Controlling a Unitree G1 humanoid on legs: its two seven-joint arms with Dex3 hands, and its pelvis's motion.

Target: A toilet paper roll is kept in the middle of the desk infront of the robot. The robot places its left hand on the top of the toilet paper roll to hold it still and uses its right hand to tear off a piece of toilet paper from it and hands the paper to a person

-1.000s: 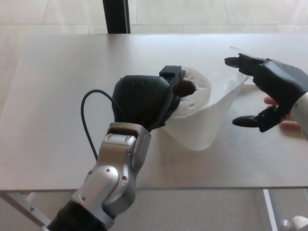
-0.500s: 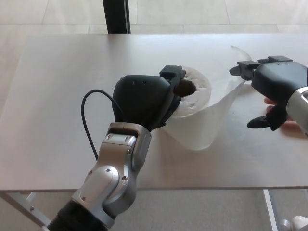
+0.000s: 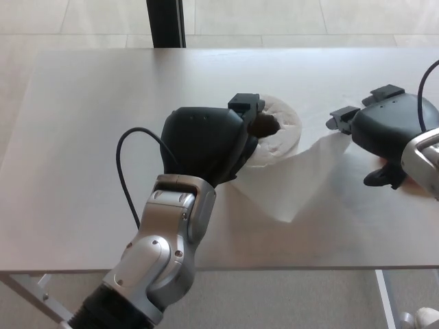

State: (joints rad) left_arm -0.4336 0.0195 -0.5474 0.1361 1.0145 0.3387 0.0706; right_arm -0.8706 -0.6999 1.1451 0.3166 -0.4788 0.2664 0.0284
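The white toilet paper roll (image 3: 282,130) stands on end in the middle of the grey desk (image 3: 89,123). My left hand (image 3: 206,142) lies over its top and left side, fingers curled onto it, hiding much of the roll. A loose sheet of paper (image 3: 296,179) runs from the roll to the right, lifted off the desk, with one corner hanging toward me. My right hand (image 3: 383,131) is turned palm down at the sheet's far end, its fingers (image 3: 341,118) closed over the paper's edge.
A small part of a person's hand (image 3: 410,184) shows under my right hand at the desk's right edge. A black cable (image 3: 123,161) loops out from my left wrist. A dark post (image 3: 164,22) stands behind the desk.
My right hand has rolled from open, palm sideways, to palm down, and closed on the sheet's end. The sheet's far end has come down. My left hand has stayed on the roll.
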